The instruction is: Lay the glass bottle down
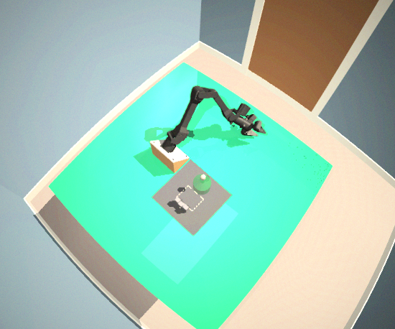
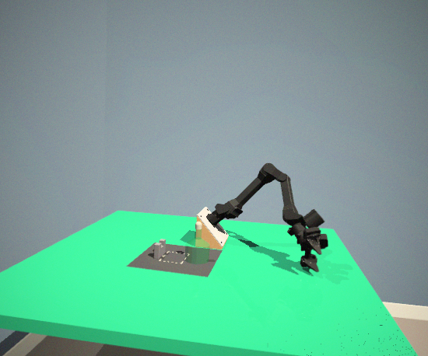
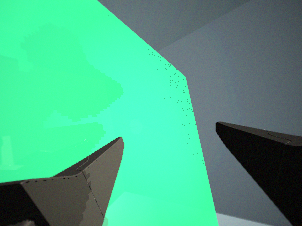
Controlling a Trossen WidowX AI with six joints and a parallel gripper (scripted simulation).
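The green glass bottle (image 1: 202,184) (image 2: 198,253) stands upright on the dark mat, its pale cap on top. The grey U-shaped rest (image 1: 183,205) (image 2: 157,251) stands on the same mat, at the far side of the dashed outline (image 1: 192,210) (image 2: 182,263) from the bottle. The bottle is beside the outline, not lying in it. My gripper (image 1: 261,133) (image 2: 319,262) (image 3: 168,134) is open and empty, well away from the bottle, above the green table towards its edge. Bottle, rest and outline are out of the wrist view.
The dark mat (image 1: 194,227) (image 2: 194,271) lies on the green table (image 1: 122,215) (image 2: 93,287) (image 3: 150,173). The arm's wedge-shaped base (image 1: 166,160) (image 2: 208,240) stands close to the mat and near the bottle. A table corner shows in the wrist view.
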